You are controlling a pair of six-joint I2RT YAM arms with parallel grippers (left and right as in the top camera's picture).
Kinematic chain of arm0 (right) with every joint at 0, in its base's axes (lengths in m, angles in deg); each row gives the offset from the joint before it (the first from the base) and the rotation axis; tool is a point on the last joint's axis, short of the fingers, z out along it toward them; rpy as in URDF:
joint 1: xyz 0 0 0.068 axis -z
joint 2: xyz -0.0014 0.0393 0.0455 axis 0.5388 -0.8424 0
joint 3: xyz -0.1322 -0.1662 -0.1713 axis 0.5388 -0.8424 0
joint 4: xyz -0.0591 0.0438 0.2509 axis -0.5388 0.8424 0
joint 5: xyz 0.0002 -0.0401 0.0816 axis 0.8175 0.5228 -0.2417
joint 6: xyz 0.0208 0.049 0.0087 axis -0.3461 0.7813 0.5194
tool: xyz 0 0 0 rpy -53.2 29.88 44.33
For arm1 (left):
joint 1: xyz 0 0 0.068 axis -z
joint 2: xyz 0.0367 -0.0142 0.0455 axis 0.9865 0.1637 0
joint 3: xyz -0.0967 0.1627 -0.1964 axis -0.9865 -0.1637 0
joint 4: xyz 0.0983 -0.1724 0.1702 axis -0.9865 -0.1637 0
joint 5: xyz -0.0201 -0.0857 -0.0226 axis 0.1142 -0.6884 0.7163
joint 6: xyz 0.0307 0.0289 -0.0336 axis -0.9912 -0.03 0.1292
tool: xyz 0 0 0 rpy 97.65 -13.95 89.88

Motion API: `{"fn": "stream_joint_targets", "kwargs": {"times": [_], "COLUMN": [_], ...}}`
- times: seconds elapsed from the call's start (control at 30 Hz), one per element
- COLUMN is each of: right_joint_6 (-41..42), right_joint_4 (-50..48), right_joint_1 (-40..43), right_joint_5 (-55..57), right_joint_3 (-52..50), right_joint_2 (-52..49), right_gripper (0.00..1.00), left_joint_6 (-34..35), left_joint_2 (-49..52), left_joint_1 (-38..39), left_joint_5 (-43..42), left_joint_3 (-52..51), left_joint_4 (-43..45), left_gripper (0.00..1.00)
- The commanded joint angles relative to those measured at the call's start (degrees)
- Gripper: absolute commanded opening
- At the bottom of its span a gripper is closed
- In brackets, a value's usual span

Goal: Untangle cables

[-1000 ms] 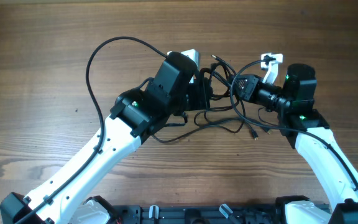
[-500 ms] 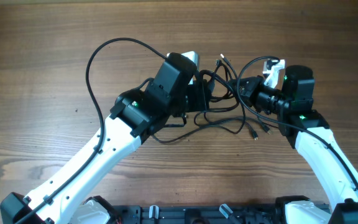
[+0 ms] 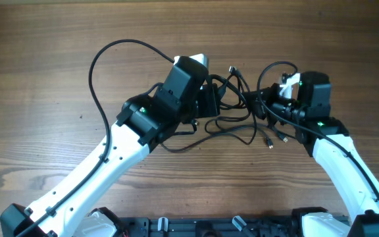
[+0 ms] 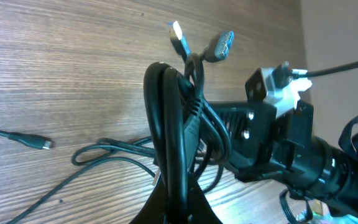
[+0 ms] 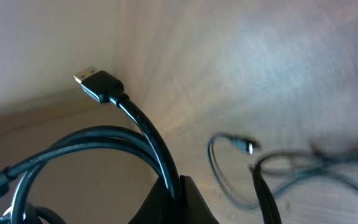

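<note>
Both claws are pressed together on the cables (image 4: 166, 118). The left claw (image 4: 178, 190) pinches a doubled bunch, and the right claw (image 5: 179, 190) pinches one plug-ended strand (image 5: 143, 127). The tangle sits just right of the left claw. Draw the claws apart slowly and stop if the loops tighten.

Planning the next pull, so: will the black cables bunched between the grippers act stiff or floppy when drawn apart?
Probably floppy: the cables sag in loose loops onto the table. They may snag, not slide free, since strands cross at the left gripper.
</note>
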Motion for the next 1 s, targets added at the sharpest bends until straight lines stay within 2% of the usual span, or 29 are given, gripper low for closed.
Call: {"fn": "stream_joint_targets", "kwargs": {"times": [0.0,0.2,0.37,0.47,0.5,0.53,0.57,0.63,0.83,0.87,0.9,0.97], "right_joint_6": [8.9,10.4,10.1,9.4,7.9,6.4,5.0,3.7,2.7,2.7,2.7,2.7], "right_joint_4": [4.7,5.0,4.2,4.2,4.1,3.9,3.8,3.8,3.4,3.4,3.4,3.4], "right_joint_1": [1.5,1.5,1.5,1.5,1.5,1.5,1.5,1.5,1.5,1.5,1.5,1.5], "right_joint_5": [3.3,-0.5,2.2,3.7,4.7,5.2,5.2,5.2,5.2,5.2,5.2,5.2], "right_joint_3": [-0.6,-0.6,-0.6,-0.6,-0.6,-0.6,-0.6,-0.6,-0.6,-0.6,-0.6,-0.6], "right_joint_2": [-1.0,-1.0,-1.0,-1.0,-1.0,-1.0,-1.0,-1.0,-1.0,-1.0,-1.0,-1.0], "right_gripper": [0.04,0.04,0.04,0.22,0.37,0.58,0.66,0.75,0.79,0.79,0.79,0.79], "left_joint_6": [-1.1,-1.1,-1.1,-1.2,-1.2,-1.2,-1.2,-1.2,-1.2,-1.2,-1.2,-1.2], "left_joint_2": [-2.1,-2.1,-2.1,-2.1,-2.1,-2.1,-2.2,-2.2,-2.2,-2.1,-2.1,-2.1], "left_joint_1": [-0.4,-0.4,-0.4,-0.4,-0.5,-0.5,-0.5,-0.5,-0.6,-0.6,-0.6,-0.6], "left_joint_5": [10.3,13.7,13.7,14.1,15.2,16.7,18.3,20.4,29.0,30.6,32.8,36.7], "left_joint_3": [0.5,0.5,0.5,0.5,0.5,0.5,0.5,0.5,0.5,0.5,0.5,0.5], "left_joint_4": [-0.2,-0.8,-1.5,-2.9,-3.8,-4.7,-5.6,-6.5,-11.3,-12.4,-13.8,-16.7], "left_gripper": [0.04,0.04,0.04,0.04,0.04,0.04,0.04,0.04,0.06,0.2,0.25,0.23]}}
